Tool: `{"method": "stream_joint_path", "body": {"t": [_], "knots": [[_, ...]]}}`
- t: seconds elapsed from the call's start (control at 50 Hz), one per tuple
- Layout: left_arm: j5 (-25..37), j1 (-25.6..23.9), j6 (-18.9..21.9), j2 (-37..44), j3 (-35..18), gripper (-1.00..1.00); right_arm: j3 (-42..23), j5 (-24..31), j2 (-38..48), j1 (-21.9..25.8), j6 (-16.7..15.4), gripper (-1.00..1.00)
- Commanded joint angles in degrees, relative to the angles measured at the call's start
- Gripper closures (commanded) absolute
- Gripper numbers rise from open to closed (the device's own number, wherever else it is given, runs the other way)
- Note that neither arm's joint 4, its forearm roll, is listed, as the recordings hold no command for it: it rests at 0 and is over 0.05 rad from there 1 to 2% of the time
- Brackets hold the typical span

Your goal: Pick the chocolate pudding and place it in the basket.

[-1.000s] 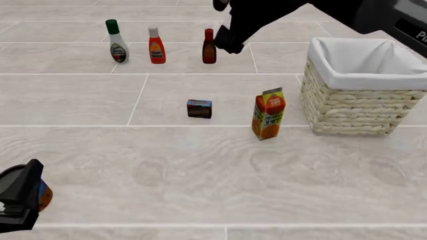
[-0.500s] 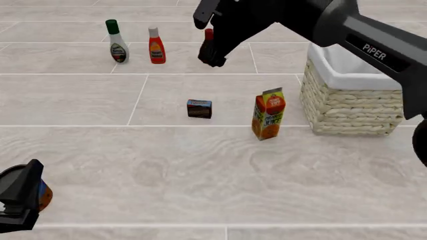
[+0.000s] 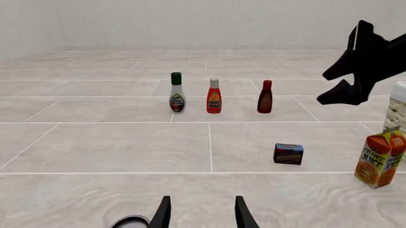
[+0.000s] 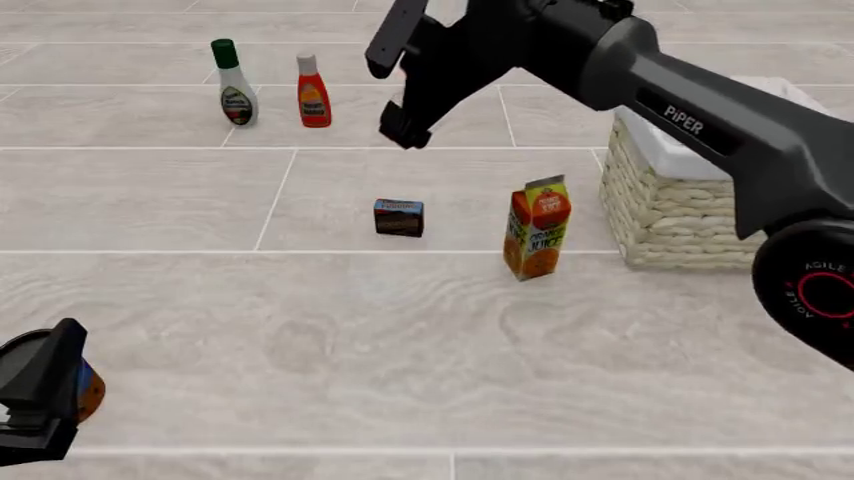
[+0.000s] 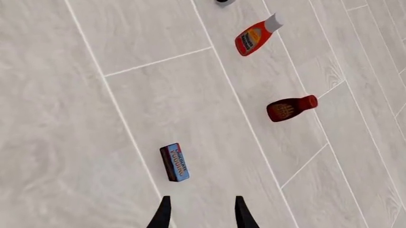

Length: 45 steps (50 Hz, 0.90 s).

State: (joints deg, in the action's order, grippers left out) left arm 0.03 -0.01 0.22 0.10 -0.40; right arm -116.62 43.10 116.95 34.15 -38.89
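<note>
Front view shows the small dark brown chocolate pudding box (image 4: 399, 217) standing on the pale tiled table (image 4: 400, 340), left of the tall orange juice carton (image 4: 537, 228) and well apart from the straw-coloured woven basket with white cloth (image 4: 674, 205); the right gripper (image 4: 395, 90) hangs high above and behind the box with its fingers spread wide, holding nothing. Left wrist view shows the left gripper (image 3: 201, 214) with its fingers apart and empty, low by the table, and far ahead stand a white bottle with a green cap (image 3: 177, 93), a red bottle (image 3: 214, 96) and a dark red bottle (image 3: 265, 97). Right wrist view looks down between two open fingers (image 5: 163, 213) at the pudding box (image 5: 174, 162) on the table.
</note>
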Motion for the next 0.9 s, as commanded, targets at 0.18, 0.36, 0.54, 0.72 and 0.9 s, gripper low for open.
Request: {"method": "stream_joint_path", "body": {"t": [0.18,0.36,0.54,0.72,0.9], "knots": [[-0.04,0.08,0.05,0.00,0.02,-1.00,-3.59,0.13,4.72,-0.27,0.59,-1.00],[-0.10,0.08,0.05,0.01,0.09,-1.00,-6.19,0.69,7.46,-1.03,0.44,-1.00],[-0.14,0.08,0.05,0.01,0.13,-1.00,-8.13,0.96,9.82,-1.31,-0.06,-1.00],[-0.18,0.08,0.05,0.02,0.16,-1.00,-11.07,2.08,12.80,-1.41,0.02,-1.00],[-0.32,0.08,0.04,0.07,0.26,-1.00,-13.63,3.16,15.28,-1.55,-0.03,-1.00]]}}
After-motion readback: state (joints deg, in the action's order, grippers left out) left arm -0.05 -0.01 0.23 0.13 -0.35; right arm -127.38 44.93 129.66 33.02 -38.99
